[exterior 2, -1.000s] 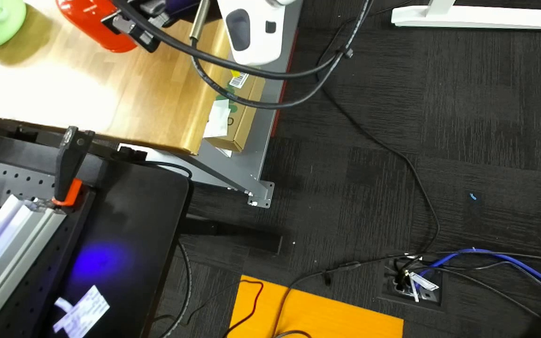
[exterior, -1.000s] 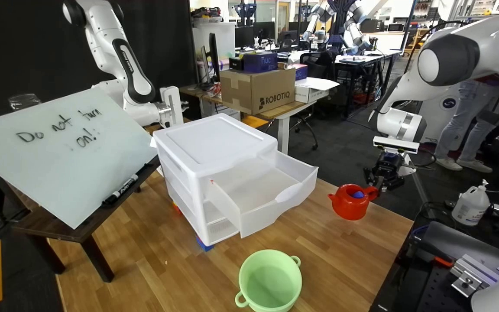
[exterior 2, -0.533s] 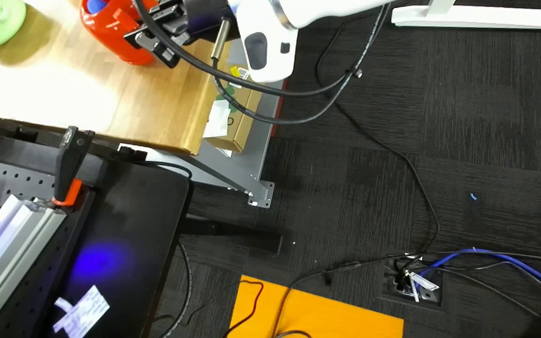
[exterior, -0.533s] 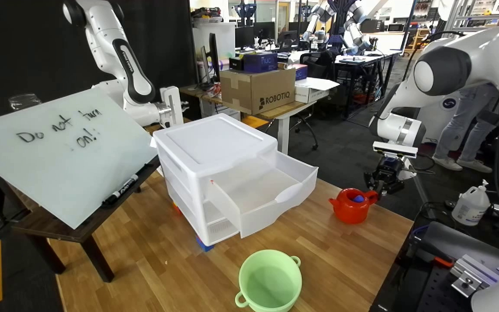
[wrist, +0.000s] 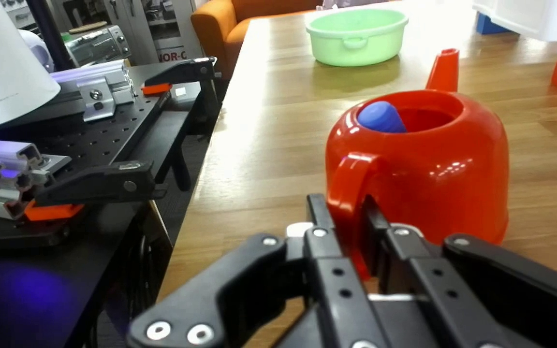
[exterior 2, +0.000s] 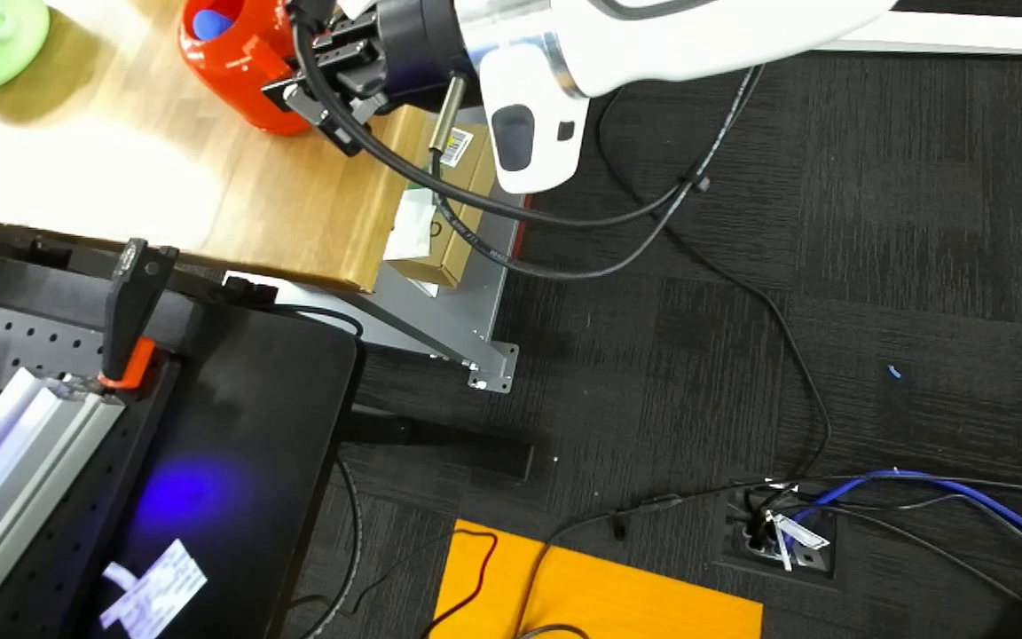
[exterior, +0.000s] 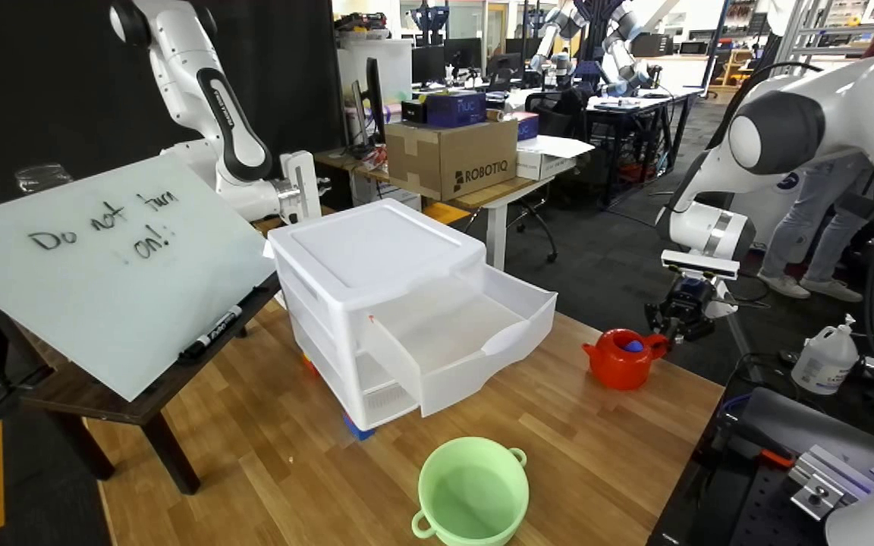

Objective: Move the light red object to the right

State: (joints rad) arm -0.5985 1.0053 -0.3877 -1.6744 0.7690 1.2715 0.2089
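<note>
my gripper pinches the handle of the pot, a finger on either side. the pot is glossy red, round-bodied and upright, its spout opposite the handle, a blue piece showing in its mouth. i have it near an edge of the table; whether its base touches the table i can't tell. the bowl stands farther along the table.
</note>
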